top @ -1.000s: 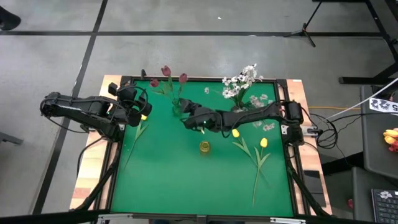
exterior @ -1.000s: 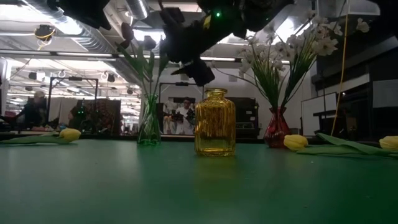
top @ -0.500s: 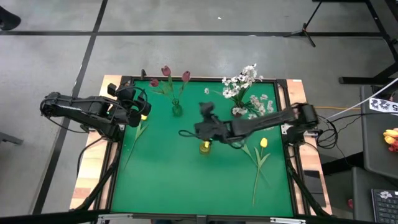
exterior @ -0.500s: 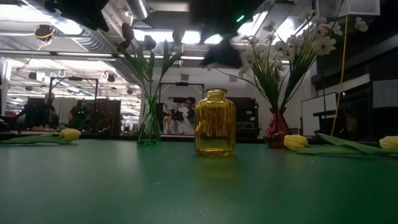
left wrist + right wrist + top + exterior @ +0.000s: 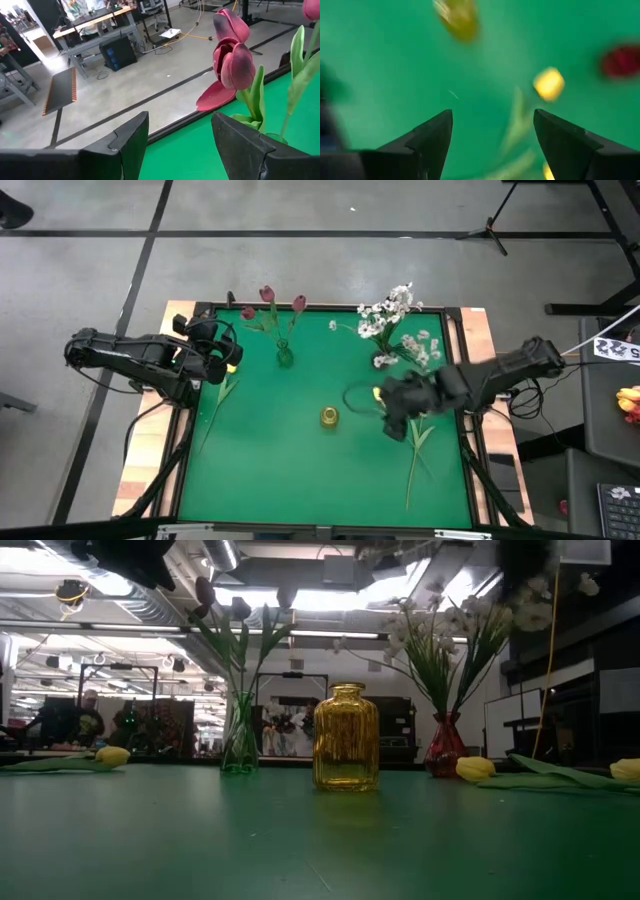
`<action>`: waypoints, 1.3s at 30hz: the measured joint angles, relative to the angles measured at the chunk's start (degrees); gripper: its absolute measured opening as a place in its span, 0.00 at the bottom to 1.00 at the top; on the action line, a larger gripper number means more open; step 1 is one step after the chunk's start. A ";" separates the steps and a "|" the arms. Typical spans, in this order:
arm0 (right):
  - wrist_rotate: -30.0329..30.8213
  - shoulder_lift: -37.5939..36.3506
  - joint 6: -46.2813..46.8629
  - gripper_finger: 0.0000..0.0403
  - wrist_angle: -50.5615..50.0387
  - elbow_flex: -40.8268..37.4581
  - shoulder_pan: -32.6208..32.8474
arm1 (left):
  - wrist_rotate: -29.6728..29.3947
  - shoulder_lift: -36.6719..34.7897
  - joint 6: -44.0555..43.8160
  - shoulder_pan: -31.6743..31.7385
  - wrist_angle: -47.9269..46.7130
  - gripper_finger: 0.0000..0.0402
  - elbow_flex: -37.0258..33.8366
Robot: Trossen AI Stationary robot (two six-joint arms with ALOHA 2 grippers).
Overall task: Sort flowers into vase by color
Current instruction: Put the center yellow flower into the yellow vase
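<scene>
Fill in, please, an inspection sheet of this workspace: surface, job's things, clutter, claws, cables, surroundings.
Surface: green table mat, flat, in a dark frame.
Job's things: maroon tulips stand in the green vase; white flowers in the red vase; the yellow vase holds nothing; one yellow tulip lies at the left edge, two yellow tulips lie on the right.
Clutter: nothing seen.
Claws: left claw open, at the left edge above the yellow tulip; right claw open, over the yellow tulips on the right; both hold nothing.
Cables: yellow cable on the floor, right of the table.
Surroundings: concrete floor; a person far behind.
</scene>
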 joint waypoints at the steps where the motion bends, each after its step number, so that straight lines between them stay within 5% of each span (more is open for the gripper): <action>1: 1.66 -0.12 3.59 0.70 -2.76 -0.90 1.32 | -0.01 0.00 -0.40 0.00 0.00 0.53 0.00; 6: 0.12 -0.31 18.66 0.70 -3.59 -10.08 4.55 | 1.96 0.00 -0.87 0.00 0.00 0.53 0.00; 14: -9.99 -0.54 31.65 0.70 20.59 -25.99 12.71 | 6.24 0.00 -0.09 0.00 0.01 0.53 0.00; 26: -11.70 -0.53 32.75 0.70 15.93 -27.76 13.55 | 7.11 0.07 -2.96 -0.09 0.83 0.53 0.00; 32: -7.59 -0.53 33.80 0.70 15.32 -27.76 13.53 | 7.06 2.27 -5.03 -0.08 0.86 0.53 0.00; 39: 0.31 -0.53 45.70 0.70 20.89 -30.65 13.72 | 6.54 6.74 -0.60 1.29 1.22 0.53 0.00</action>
